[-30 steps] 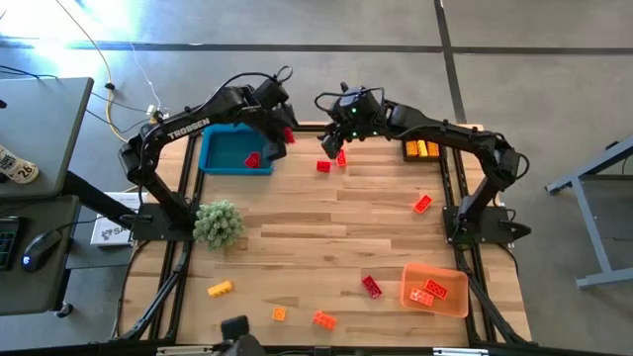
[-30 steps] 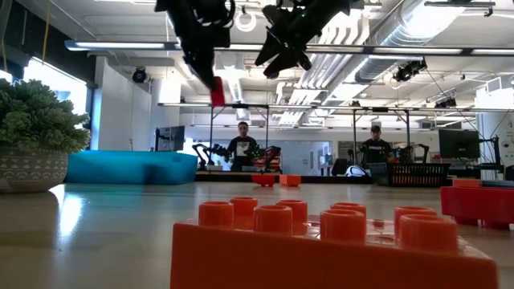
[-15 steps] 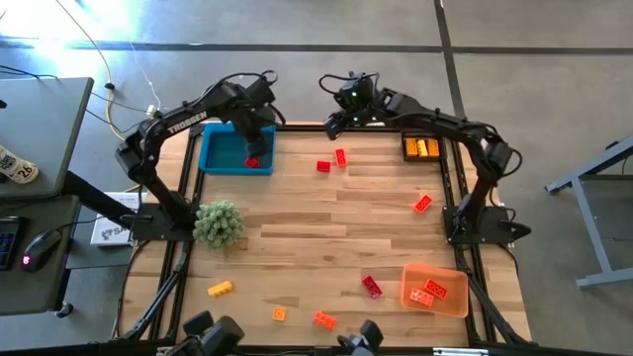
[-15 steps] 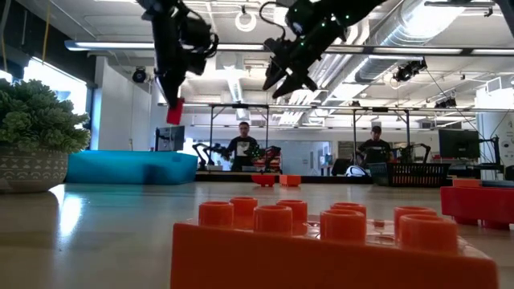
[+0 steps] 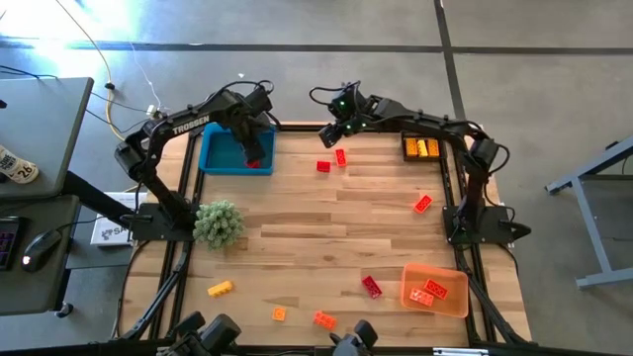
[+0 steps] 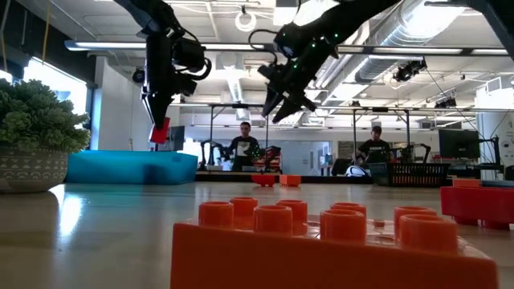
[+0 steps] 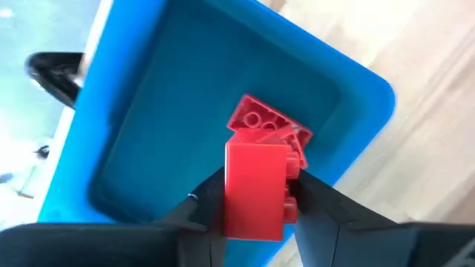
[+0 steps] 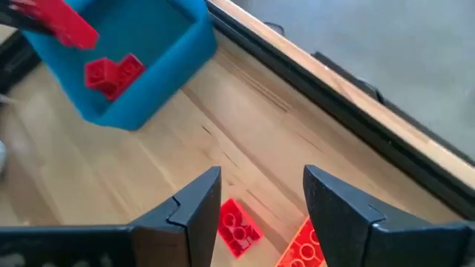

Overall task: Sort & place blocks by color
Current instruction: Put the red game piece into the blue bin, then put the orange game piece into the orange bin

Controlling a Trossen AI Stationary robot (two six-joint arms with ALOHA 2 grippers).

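Block handling: light, rigid, slick plastic; grip flat sides | left hand (image 7: 256, 204) holds red block (image 7: 254, 189) over blue tray (image 7: 349, 81) | right hand (image 8: 260, 204) wide, empty

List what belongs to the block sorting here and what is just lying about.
Job: red brick held by left gripper over blue tray; right gripper, open, above two red bricks; loose bricks on table; orange tray; black bin of yellow bricks.
Lying about: plant ball; mouse, off the table.
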